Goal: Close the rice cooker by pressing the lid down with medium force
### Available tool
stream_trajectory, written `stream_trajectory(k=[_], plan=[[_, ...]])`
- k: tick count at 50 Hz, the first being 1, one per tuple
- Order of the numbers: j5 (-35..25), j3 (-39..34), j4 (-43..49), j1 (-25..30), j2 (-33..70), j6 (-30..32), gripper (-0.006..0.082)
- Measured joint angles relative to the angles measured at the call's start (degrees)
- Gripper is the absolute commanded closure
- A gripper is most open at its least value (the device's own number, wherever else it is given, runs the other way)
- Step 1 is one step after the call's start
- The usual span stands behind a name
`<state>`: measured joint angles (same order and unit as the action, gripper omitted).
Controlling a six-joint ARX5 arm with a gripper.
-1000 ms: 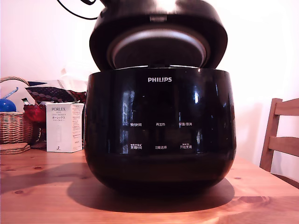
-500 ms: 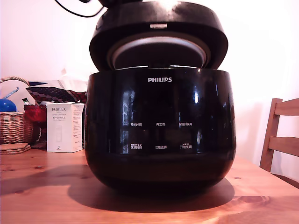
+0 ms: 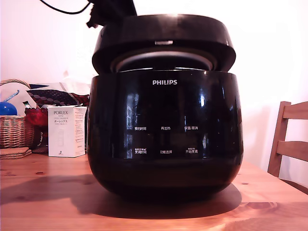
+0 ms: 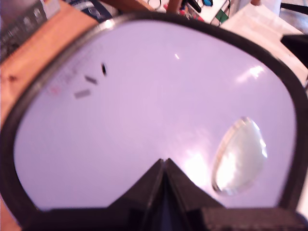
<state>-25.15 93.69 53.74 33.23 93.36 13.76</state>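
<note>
Exterior view: the rice cooker [image 3: 164, 134] fills the middle of the wooden table [image 3: 43, 202], close to its front edge, logo and button labels facing the camera.
Lid: the lid [image 3: 163, 41] hangs tilted just above the body, a narrow gap left at the front with a strip of its silver inner face showing; its back is hidden.
Arm: only a dark piece with a cable shows above the lid's left part in the exterior view, cut off by the frame.
Gripper: in the wrist view the gripper [image 4: 163, 166] has its fingers drawn together to a point against the lid's glossy top, gripping nothing.
Hard to make out: glare washes the lid top pale in the wrist view; its small markings are blurred.
Table's left edge: a white box [image 3: 66, 131], a wicker basket [image 3: 14, 130], patterned cloth behind.
Room: pale wall; a wooden chair [image 3: 288, 144] cut off at the exterior view's right.
</note>
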Motion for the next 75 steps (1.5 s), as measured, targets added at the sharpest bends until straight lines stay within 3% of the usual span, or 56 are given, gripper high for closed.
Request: stream_trajectory(k=[35,75], plan=[[0.13,-0.22,-0.11,0.42,-1.68,-2.91,0.0788],[-0.31,-11.85,-2.84,1.01,-8.15,-4.59,0.0788]])
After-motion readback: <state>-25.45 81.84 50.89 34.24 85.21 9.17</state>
